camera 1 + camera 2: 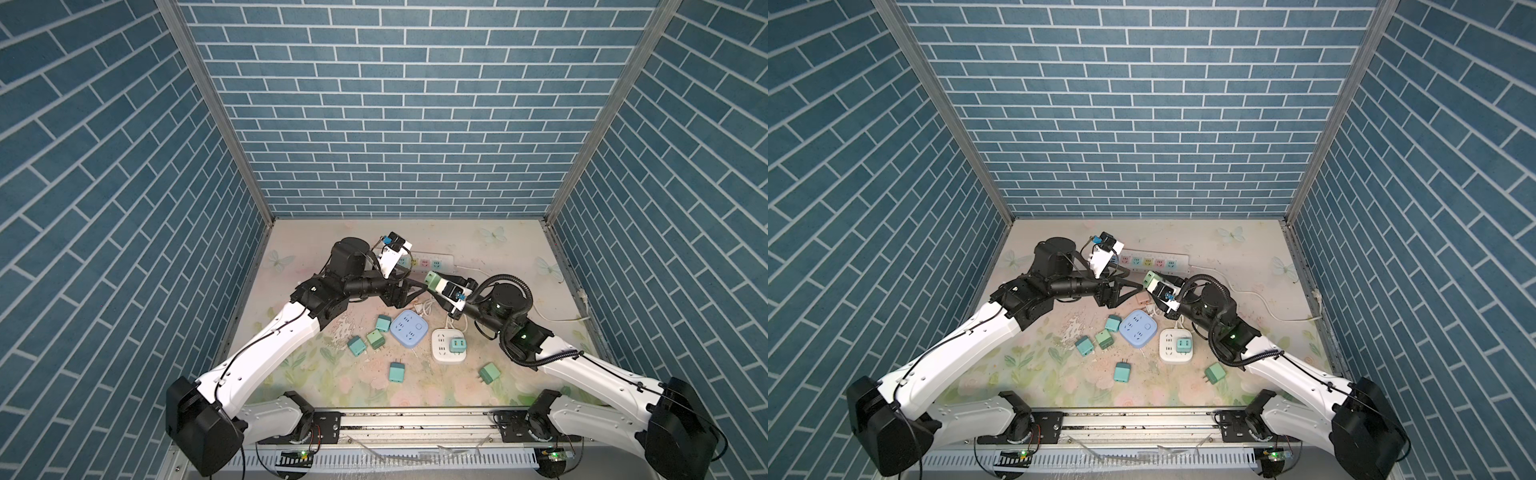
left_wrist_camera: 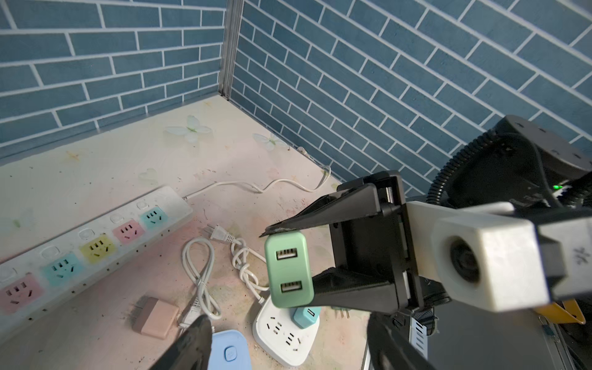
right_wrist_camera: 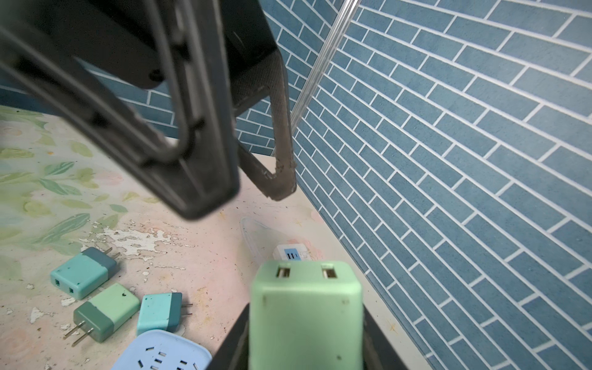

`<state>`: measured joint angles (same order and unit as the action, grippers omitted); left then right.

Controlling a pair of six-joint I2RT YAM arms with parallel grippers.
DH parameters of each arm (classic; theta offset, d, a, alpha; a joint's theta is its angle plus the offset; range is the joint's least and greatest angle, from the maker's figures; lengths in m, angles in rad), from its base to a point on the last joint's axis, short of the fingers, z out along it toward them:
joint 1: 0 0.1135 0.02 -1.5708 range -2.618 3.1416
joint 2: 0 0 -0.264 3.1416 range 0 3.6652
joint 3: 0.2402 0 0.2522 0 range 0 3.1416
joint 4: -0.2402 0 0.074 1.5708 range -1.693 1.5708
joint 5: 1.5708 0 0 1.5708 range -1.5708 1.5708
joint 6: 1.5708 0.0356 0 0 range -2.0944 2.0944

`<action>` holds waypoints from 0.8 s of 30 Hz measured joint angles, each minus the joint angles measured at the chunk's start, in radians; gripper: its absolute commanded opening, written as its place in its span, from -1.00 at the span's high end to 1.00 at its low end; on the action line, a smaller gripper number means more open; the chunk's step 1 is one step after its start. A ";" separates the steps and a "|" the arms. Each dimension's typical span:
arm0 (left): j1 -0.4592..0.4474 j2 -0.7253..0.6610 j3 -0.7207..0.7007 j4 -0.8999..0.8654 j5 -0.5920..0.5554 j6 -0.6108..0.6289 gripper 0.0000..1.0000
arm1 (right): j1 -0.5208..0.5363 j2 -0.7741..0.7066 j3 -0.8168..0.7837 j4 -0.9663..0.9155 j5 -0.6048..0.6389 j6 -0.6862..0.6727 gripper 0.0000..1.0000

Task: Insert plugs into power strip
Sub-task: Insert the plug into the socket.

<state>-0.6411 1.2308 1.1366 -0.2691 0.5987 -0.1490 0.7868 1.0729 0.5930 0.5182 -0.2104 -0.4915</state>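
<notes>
Blue brick-patterned panels enclose the tabletop (image 1: 498,257), whose pastel floral print is scuffed and flaking white in patches. The right end effector (image 1: 435,282) is clamped on a mint-green plug (image 2: 288,272), a smooth block with rounded corners and two USB slots in its outward face, held clear above the tabletop; its prongs are hidden. Wedge-shaped black fingers (image 2: 323,219) press its opposite sides. The left end effector (image 3: 246,197) faces it close by, its two ribbed black fingers standing apart with nothing between them; the textured pad (image 3: 282,134) of one is frayed at the tip.

Beyond both end effectors, toward the back wall, lies the long power strip (image 2: 96,243): flat, white, with square sockets in pink, teal and yellow. On the tabletop below the end effectors lie knotted white cords (image 2: 198,275) and a pinkish-tan plug (image 2: 157,317) on its side, metal prongs showing. Nearer the robot than the end effectors sit a pale blue power strip (image 1: 409,328) and a white power strip (image 1: 448,351), both rounded squares; a turquoise plug (image 1: 457,345) stands seated in the white one. Beside the blue one, on the left end effector's side, lie a teal plug (image 3: 83,275), a two-tone green plug (image 3: 102,312) and a second teal plug (image 3: 160,315). A lone teal plug (image 1: 397,371) and a sage plug (image 1: 489,373) lie nearer the robot still.
</notes>
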 measured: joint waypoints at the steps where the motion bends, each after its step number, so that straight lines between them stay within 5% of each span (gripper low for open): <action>1: -0.009 0.011 0.009 -0.007 -0.005 0.000 -0.52 | 0.001 0.000 -0.002 0.002 -0.001 -0.003 1.00; 13: -0.058 0.133 0.074 -0.046 -0.040 -0.005 -0.31 | 0.019 -0.001 -0.017 0.027 -0.026 -0.006 1.00; 24: -0.085 0.171 0.103 -0.069 -0.050 -0.001 0.18 | 0.037 -0.009 -0.021 0.035 -0.027 -0.007 1.00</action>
<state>-0.7261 1.4017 1.2396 -0.3382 0.5488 -0.1501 0.8234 1.0637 0.5716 0.5529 -0.2371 -0.4984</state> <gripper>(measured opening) 0.470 0.445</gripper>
